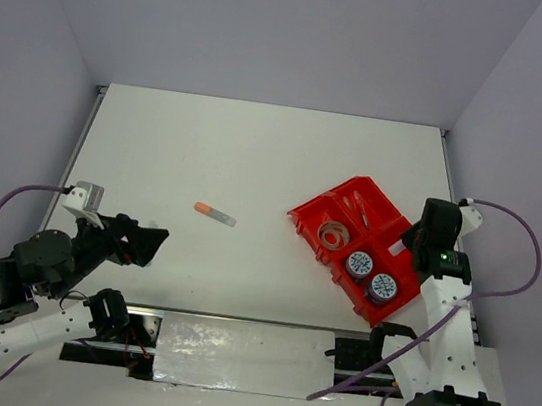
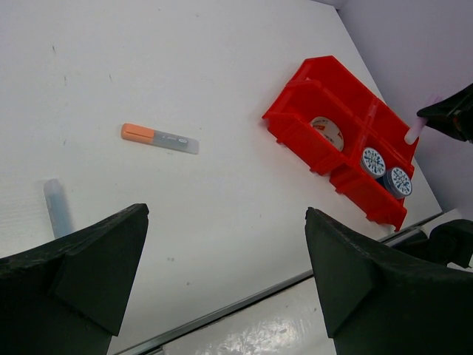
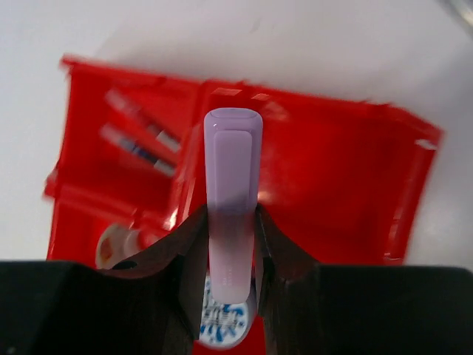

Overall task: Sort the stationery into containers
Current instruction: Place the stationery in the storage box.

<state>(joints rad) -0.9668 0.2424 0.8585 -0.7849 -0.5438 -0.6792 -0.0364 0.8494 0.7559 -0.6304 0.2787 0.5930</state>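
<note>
**Right claw.** The right claw (image 3: 233, 259) is found clenched on the pink stick (image 3: 233, 185). The stick is gripped by its lower part and its free end juts out past the fingertips. The claw is held above the red tray (image 3: 332, 177), apparently so that the stick can be lowered end-first into a compartment. The stick's tip is seen over the divider beside the compartment that holds the thin pens (image 3: 137, 137). Which compartment lies directly beneath cannot be told.

**Tray contents.** Two patterned rolls (image 1: 359, 264) are seated in the near compartments and a clear tape ring (image 1: 333, 235) in the next one. Like items appear to be grouped together.

**Left claw.** The left claw (image 2: 225, 214) is found released, with its jaws spread wide and nothing between them. It is held high over the counter (image 1: 257, 161), well apart from the tray.

**Outstanding items.** An orange-tipped marker (image 2: 159, 137) lies flat on the counter ahead of the left claw. A light blue pen (image 2: 56, 207) lies just beyond its left finger. Both are judged not yet sorted.
</note>
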